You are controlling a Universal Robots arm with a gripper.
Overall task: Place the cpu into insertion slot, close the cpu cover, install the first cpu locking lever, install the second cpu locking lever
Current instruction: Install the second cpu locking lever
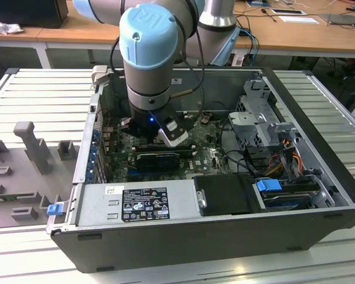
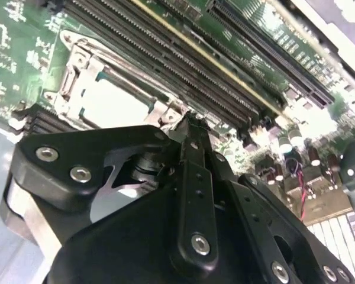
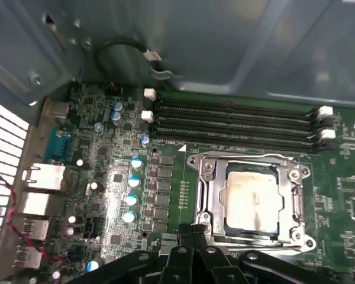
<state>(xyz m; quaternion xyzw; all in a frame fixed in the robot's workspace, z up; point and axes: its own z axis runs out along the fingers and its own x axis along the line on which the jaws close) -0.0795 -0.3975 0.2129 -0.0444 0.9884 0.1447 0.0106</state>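
Open computer case (image 1: 225, 236) lying on its side on a slatted metal table (image 1: 41, 89); the arm (image 1: 151, 59) reaches down into it from above, over the green board (image 1: 201, 157).

First wrist view: the cpu (image 3: 251, 201), pale and square, sits seated in the insertion slot (image 3: 252, 198). The cpu cover (image 3: 210, 195), a silver frame, lies flat down around the chip, its window showing the chip's top. Along the slot's far side run 4 long black memory slots (image 3: 236, 121) with white clips at their ends. On the board beside the slot stand blue-topped capacitors (image 3: 133, 198) in a column, and metal rear ports (image 3: 38, 180) at the board's edge.

Second wrist view: the same chip (image 2: 115, 103) and metal frame (image 2: 77, 65) seen from low and close, the memory slots (image 2: 183, 65) running diagonally past.

The gripper (image 2: 189, 121) is clenched, its 2 black fingers (image 2: 192, 154) pressed together with nothing between them. The fingertips sit at the edge of the slot's frame, just beside the chip; I cannot tell whether they touch the metal. In the first wrist view the gripper's tips (image 3: 192, 231) meet at the frame's near edge.

In the exterior view, a black drive bay (image 1: 225, 192) and a labelled silver power box (image 1: 142, 201) sit along the case's near wall.
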